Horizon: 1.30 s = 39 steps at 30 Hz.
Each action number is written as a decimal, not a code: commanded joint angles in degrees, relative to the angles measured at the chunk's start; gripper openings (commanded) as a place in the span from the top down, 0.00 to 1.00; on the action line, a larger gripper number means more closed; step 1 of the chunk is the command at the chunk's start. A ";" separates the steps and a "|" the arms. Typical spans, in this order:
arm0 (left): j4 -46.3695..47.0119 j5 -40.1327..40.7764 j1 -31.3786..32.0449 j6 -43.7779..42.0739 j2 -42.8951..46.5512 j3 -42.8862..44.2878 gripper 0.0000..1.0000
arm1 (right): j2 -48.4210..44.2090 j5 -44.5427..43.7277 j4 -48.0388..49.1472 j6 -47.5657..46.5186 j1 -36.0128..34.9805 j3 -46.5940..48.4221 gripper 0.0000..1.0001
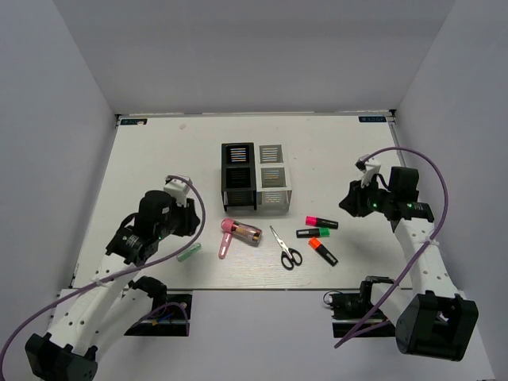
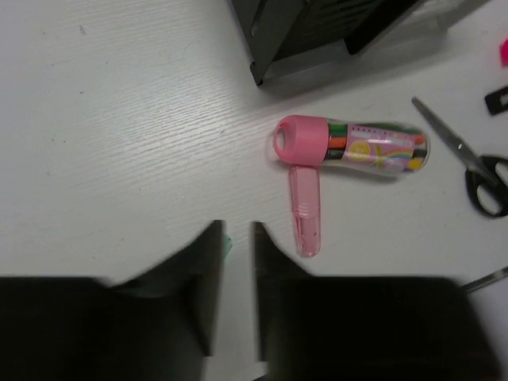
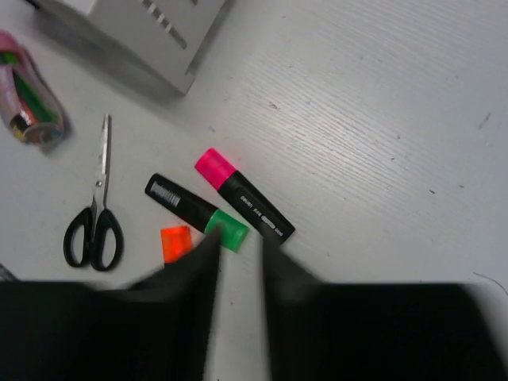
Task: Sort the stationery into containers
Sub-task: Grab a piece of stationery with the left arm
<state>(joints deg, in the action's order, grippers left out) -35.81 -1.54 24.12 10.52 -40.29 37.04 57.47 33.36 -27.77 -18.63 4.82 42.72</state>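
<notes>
The black organiser [image 1: 237, 176] and the white-grey organiser [image 1: 272, 179] stand side by side mid-table. In front lie a clear tube with a pink cap [image 1: 242, 231] [image 2: 357, 147], a pink clip-like piece [image 1: 225, 245] [image 2: 305, 208], scissors [image 1: 286, 248] [image 3: 95, 214], and pink-ended [image 1: 321, 221] [image 3: 242, 194], green-ended [image 1: 313, 232] [image 3: 194, 210] and orange-ended [image 1: 322, 251] [image 3: 176, 242] markers. A pale-green pen [image 1: 189, 254] lies at the left. My left gripper [image 1: 190, 214] [image 2: 236, 232] is open and empty above the table near the pen. My right gripper [image 1: 349, 201] [image 3: 238, 242] is nearly closed and empty above the markers.
The black organiser's corner [image 2: 317, 32] shows at the top of the left wrist view, and the white-grey organiser's corner [image 3: 143, 32] at the top of the right wrist view. Grey walls close the table on three sides. The scissors also show at the right edge of the left wrist view [image 2: 476, 171].
</notes>
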 commanded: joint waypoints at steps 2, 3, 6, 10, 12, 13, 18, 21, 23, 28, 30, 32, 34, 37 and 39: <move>-2.59 -5.31 0.23 -0.69 -3.12 3.48 1.00 | -1.40 8.20 -3.16 -4.66 -0.07 2.19 1.00; -3.12 -5.75 0.31 -0.68 -4.69 4.18 1.00 | -1.49 8.99 -3.26 -4.75 0.01 2.54 1.00; -5.40 -4.98 2.42 -0.16 -10.32 6.46 0.41 | -0.35 10.75 -3.87 -3.69 -0.16 4.56 0.10; -8.57 3.55 9.87 0.90 -18.57 10.33 0.11 | 0.62 13.90 -2.38 1.83 -0.25 7.02 0.42; -9.01 4.97 11.12 -1.62 -19.99 11.30 0.20 | 1.06 16.28 -2.03 2.90 -0.25 7.29 0.74; -8.92 4.62 12.17 -2.60 -21.48 11.04 0.64 | 0.54 17.60 -2.03 2.90 -0.16 6.16 0.72; -8.22 3.12 12.35 -5.35 -23.95 14.18 0.72 | -1.66 18.93 2.28 0.62 -0.16 1.67 0.14; -5.43 2.08 12.36 2.73 -24.83 15.69 0.21 | -2.36 18.93 2.46 0.27 -0.16 0.79 0.14; -2.79 1.63 12.97 6.09 -24.40 15.00 0.24 | -2.10 18.84 2.28 0.00 -0.07 0.79 0.14; 0.40 3.10 17.98 -12.68 -25.27 13.41 0.93 | -1.66 19.89 1.93 -0.88 0.01 0.26 0.14; 0.04 2.60 18.07 -17.80 -26.32 13.76 0.75 | -1.66 20.51 1.75 -1.06 -0.16 0.35 0.14; 0.04 0.50 18.07 -19.48 -27.47 14.99 0.53 | -1.31 20.69 1.84 -1.49 -0.16 0.43 0.14; -0.05 -1.61 18.25 -19.40 -28.69 15.87 0.39 | -1.40 20.78 1.40 -1.58 0.01 0.43 0.14; 0.39 -1.36 18.16 -17.65 -29.66 16.31 0.31 | -1.49 20.51 1.40 -2.11 0.01 0.26 0.14; 0.48 -3.10 18.24 -18.17 -30.10 16.40 0.30 | -1.23 20.69 1.32 -2.11 -0.07 0.26 0.14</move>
<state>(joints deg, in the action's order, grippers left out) -36.75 -1.56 42.19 -5.98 -70.65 51.09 56.34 52.34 -27.20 -19.62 4.80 43.24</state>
